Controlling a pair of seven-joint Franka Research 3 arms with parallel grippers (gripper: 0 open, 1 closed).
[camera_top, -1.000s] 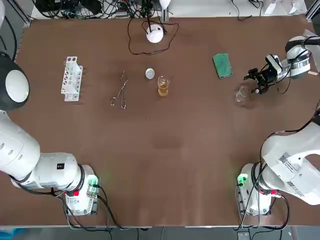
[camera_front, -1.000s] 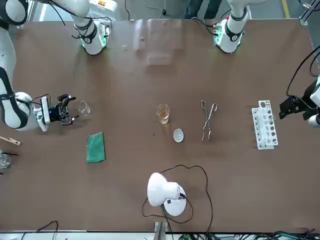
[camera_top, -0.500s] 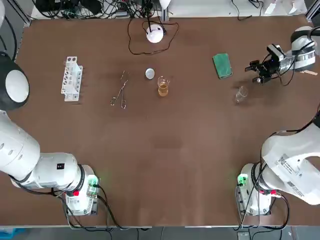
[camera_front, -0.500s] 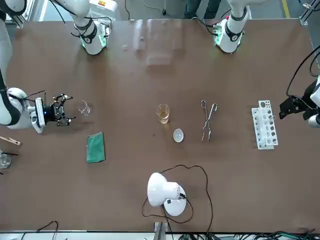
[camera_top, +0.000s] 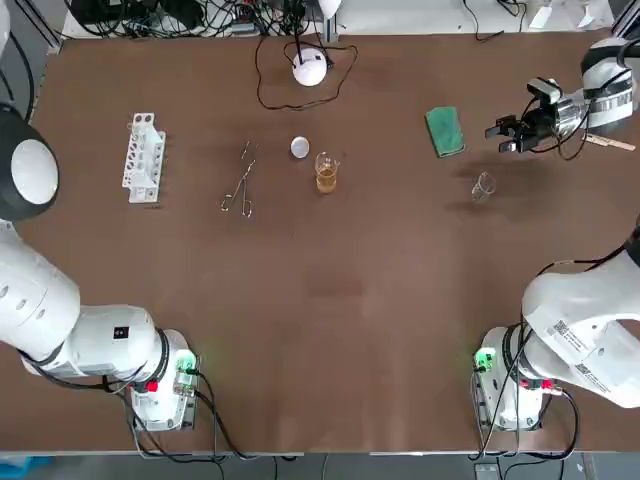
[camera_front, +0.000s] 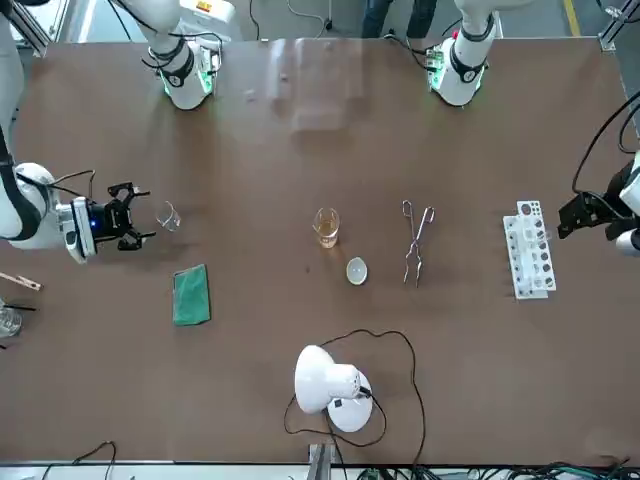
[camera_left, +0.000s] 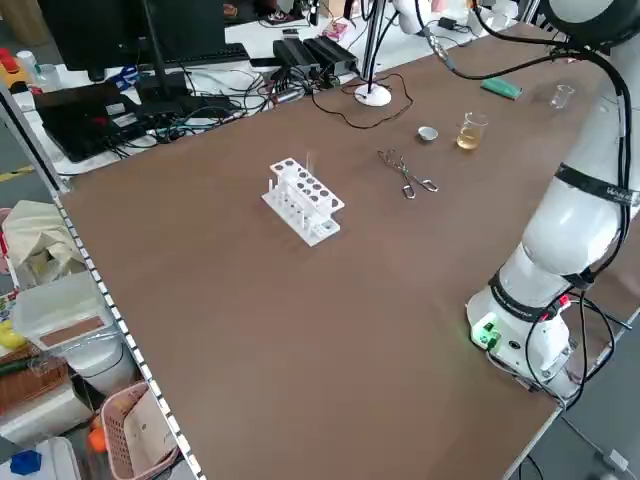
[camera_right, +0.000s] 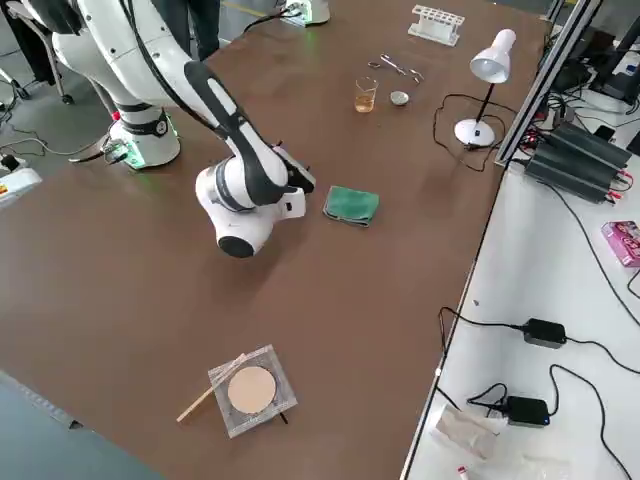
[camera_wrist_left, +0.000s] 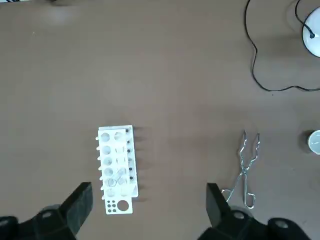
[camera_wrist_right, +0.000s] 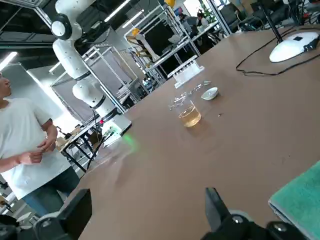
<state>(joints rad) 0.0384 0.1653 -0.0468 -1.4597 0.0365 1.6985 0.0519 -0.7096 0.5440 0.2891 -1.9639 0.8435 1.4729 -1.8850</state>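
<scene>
My right gripper (camera_top: 507, 133) hovers open and empty at the far right of the table, seen in the front view (camera_front: 135, 213) with its jaws spread. A small empty glass beaker (camera_top: 483, 186) stands upright just nearer than it, apart from the fingers. A green cloth (camera_top: 444, 131) lies to its left. The right wrist view looks between the open fingers (camera_wrist_right: 80, 202) towards a beaker of amber liquid (camera_wrist_right: 190, 115). My left gripper (camera_wrist_left: 148, 190) hangs open high above a white test-tube rack (camera_wrist_left: 117, 169) at the table's left.
Metal tongs (camera_top: 240, 186), a small round dish (camera_top: 300, 148) and the amber beaker (camera_top: 326, 172) sit mid-table. A white lamp (camera_top: 310, 68) with a looping cable stands at the far edge. A person (camera_wrist_right: 25, 145) stands beyond the table. A mesh mat with a disc (camera_right: 250, 390) lies at the right end.
My right gripper has drawn back from the small empty beaker towards the far edge and swung to face left. The beaker stays standing where it was. The left arm has not moved.
</scene>
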